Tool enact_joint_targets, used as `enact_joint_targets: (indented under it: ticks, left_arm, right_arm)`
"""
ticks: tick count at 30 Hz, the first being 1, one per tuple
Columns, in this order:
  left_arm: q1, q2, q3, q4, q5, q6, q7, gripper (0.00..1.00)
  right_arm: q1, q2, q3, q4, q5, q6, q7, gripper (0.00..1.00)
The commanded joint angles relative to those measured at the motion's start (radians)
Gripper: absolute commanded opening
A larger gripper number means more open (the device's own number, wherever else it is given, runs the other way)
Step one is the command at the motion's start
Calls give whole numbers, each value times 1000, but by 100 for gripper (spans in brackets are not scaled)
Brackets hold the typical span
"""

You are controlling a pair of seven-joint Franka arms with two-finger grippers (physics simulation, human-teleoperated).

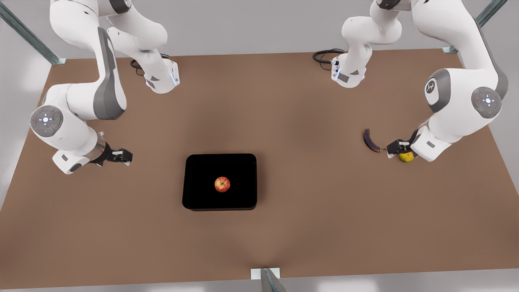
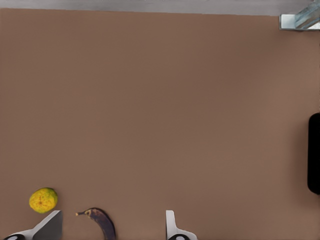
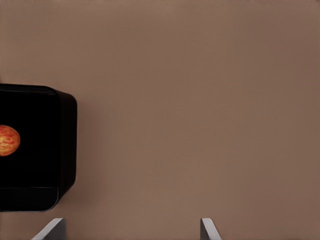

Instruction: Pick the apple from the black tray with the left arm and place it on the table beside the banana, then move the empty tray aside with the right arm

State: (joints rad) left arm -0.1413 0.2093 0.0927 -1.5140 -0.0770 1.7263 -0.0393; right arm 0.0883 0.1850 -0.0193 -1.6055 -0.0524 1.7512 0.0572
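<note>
While apple [image 1: 222,184] sits mid black tray [image 1: 194,194], both pincers gape empty: left pincer [image 1: 399,149] by banana [image 1: 371,141], right pincer [image 1: 121,155] beside tray. You grip apple's widest girth; likely light, firm, roll-prone.

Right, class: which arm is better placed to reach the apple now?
Right, probably. The right gripper, open, hovers nearer the black tray holding the apple. The left gripper, also open, hovers by the banana, farther off.
</note>
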Motion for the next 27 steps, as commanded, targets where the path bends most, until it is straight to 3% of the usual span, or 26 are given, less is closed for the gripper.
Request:
enact_joint_targets:
  ticks: [1,4,7,9,11,14,21,27]
  left_arm:
    - [-3,1,-1,0,-6,41,-5,100]
    - [-78,36,-28,-8,-4,36,-20,100]
    - [-236,77,-157,106,5,-53,-293,100]
    - [-383,301,-159,380,111,-45,-600,100]
    - [-501,484,-154,531,147,35,-839,100]
    - [-550,636,-148,621,200,160,-973,100]
    - [-696,769,-136,638,260,371,-1274,100]
    - [-667,909,-74,716,273,628,-1266,100]
  right_arm:
    - [-7,2,1,4,-9,54,46,100]
    - [-7,2,-1,7,-9,53,46,100]
    - [-9,2,-2,9,-10,53,38,100]
    - [-9,1,-4,9,-9,53,38,100]
    - [-10,1,-4,7,-7,53,38,100]
    - [-10,2,-4,7,-7,51,39,100]
    - [-10,2,-4,7,-7,51,39,100]
    - [-9,2,-4,7,-7,51,39,100]
